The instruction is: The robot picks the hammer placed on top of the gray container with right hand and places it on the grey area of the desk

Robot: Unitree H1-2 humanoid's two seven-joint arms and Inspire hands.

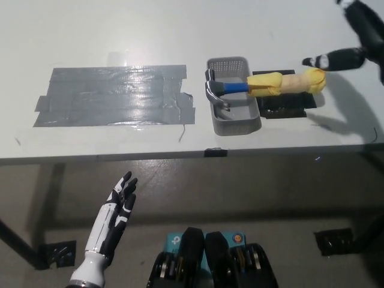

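- The white left hand (114, 211) hung idle at the lower left, below the desk edge, its fingers spread and nothing in them.
- A patch of grey tape (114, 96), the grey area meant for the drop, lay flat on the white desk (288, 24) and was bare.
- Just right of it stood the gray container (234, 114), a small perforated bin.
- The hammer (264, 84) lay across the container's top, its steel head over the bin, its blue neck crossing the right rim, and its yellow-wrapped handle jutting out to the right above a black pad (288, 107).
- The black right hand (354, 36) hovered at the upper right, just beyond the handle's far end, fingers apart and holding nothing; one finger (333, 60) pointed toward the handle tip, and I could not tell whether it touched.
- The step in hand looked like the reach to grasp. Done well, the hand would probably come over the yellow wrap, midway along it, not at the tip, and close fully around it.
- A grip at the tip risked the heavy head tipping down and dragging the light container along.
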